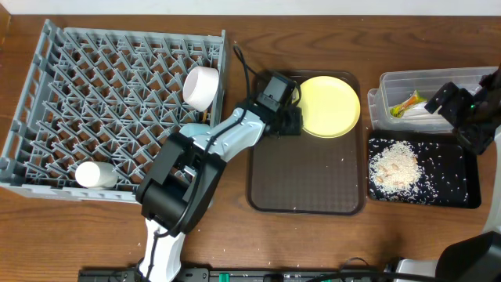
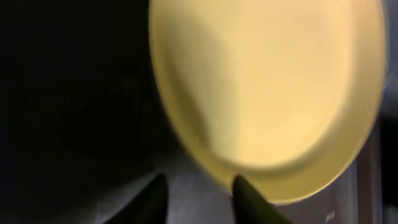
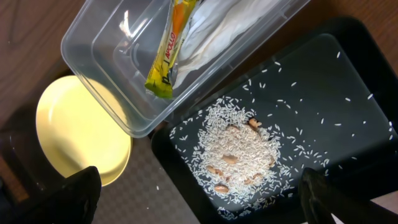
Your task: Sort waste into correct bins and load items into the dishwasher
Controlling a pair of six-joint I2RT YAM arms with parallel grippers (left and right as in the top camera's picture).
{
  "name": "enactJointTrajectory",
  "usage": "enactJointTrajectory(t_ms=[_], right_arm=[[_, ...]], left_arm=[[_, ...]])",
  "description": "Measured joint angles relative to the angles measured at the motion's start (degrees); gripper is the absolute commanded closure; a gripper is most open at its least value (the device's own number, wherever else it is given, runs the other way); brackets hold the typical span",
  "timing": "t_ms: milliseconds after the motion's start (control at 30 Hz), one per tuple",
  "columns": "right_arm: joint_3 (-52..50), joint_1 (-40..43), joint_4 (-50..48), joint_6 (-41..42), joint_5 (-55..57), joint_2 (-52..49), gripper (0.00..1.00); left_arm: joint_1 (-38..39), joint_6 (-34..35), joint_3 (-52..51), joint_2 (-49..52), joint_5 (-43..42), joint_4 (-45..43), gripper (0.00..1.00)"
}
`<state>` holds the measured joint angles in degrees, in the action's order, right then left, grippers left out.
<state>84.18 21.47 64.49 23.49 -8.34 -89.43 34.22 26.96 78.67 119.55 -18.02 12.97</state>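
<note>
The round yellow plate (image 1: 333,106) lies at the back of the dark brown serving tray (image 1: 305,188). My left gripper (image 1: 291,121) is partly open at the plate's left rim. In the left wrist view one finger of the gripper (image 2: 202,199) overlaps the plate (image 2: 267,87) at its edge. My right gripper (image 1: 462,117) is wide open and empty above the clear tub. The clear tub (image 3: 106,56) holds the snack wrapper (image 3: 168,53) and the white napkin (image 3: 217,28). The white bowl (image 1: 202,86) and the small white cup (image 1: 94,174) sit in the grey rack (image 1: 102,78). I see no chopsticks or light-blue bowl.
My left arm reaches across the rack's right side onto the brown tray. A few rice grains lie on the brown tray and the table near the front edge. The clear tub (image 1: 427,82) stands behind the black tray at the far right.
</note>
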Motion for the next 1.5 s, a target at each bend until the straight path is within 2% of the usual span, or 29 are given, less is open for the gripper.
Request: enactJointTrajectory(t_ms=[233, 333, 433, 500, 667, 800, 867, 967, 1033, 1200, 1333, 1500], right_arm=[[0.00, 0.00, -4.70, 0.00, -0.31, 0.00, 0.01], [0.00, 0.00, -3.56, 0.02, -2.43, 0.00, 0.01], [-0.02, -0.66, -3.34, -0.42, -7.37, 0.00, 0.08], [-0.15, -2.62, -3.21, -1.33, -10.10, 0.00, 0.09], [-3.28, -15.30, -3.26, -2.14, -10.38, 0.00, 0.25], [-9.05, -26.51, -7.56, 4.44, -5.84, 0.00, 0.34], [-13.81, -30.97, -12.90, 10.08, -2.91, 0.00, 0.41], [-20.15, -34.36, -20.94, 17.46, 1.44, -0.09, 0.42], [-24.33, -35.23, -26.88, 21.97, 4.02, -0.15, 0.41], [-29.27, -35.26, -35.74, 27.36, 7.93, -0.17, 0.40], [-29.86, -35.26, -38.53, 28.65, 9.33, -0.76, 0.40], [-29.86, -35.26, -41.94, 28.68, 10.03, -6.16, 0.40]], left_arm=[[0.20, -3.72, 0.50, -0.07, 4.35, 9.25, 0.78], [0.20, -4.50, 1.14, -0.15, 4.68, 12.41, 0.79], [0.17, -4.76, 1.18, -0.48, 3.74, 14.10, 0.78], [0.17, -4.79, 1.18, -0.59, 2.47, 14.21, 0.77], [0.17, -4.94, 0.37, -3.17, 1.64, 15.10, 0.71], [0.09, -5.07, 0.20, -9.38, 2.62, 15.08, 0.61], [0.00, -5.05, 0.20, -13.27, 3.56, 15.04, 0.56], [-0.33, -5.09, 0.22, -17.94, 4.52, 15.32, 0.54], [-0.48, -4.98, 0.22, -19.74, 4.87, 16.31, 0.53], [-0.59, -4.98, 0.22, -20.28, 5.09, 19.78, 0.53], [-0.59, -4.98, 0.22, -20.28, 5.11, 20.31, 0.53], [-0.59, -4.96, 0.22, -20.28, 5.11, 20.37, 0.53]])
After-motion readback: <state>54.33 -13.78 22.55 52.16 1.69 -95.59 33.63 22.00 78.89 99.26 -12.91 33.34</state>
